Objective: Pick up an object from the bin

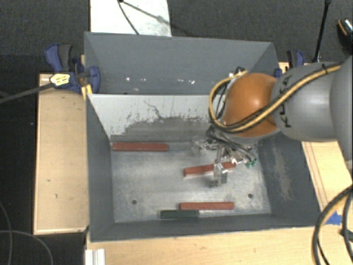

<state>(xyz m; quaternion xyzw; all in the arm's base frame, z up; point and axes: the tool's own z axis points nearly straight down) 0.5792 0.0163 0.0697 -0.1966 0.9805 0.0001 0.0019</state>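
Red-brown bars in the bin (165, 65): we counted three – left bar (139, 146), middle bar (194, 171), front bar (207, 206) – plus one dark bar (179, 215). Arm leaned in from the right, end effector (220, 173) low at the middle bar's right end; clenched or released, we couldn't tell.

Light falls from above, soft and fairly even. The floor of the bin (182, 228) is palest toward its back edge, where scuffed metal gives a dull sheen, and a row of small glints sits on the back wall. The near wall is darker. The orange cover (251, 101) carries a broad, mild highlight on top, and the grey arm (317, 106) shines along its upper side. Under the gripper (219, 176) lies a small, soft shadow. The dark cloth (33, 15) around the bin takes almost no light.
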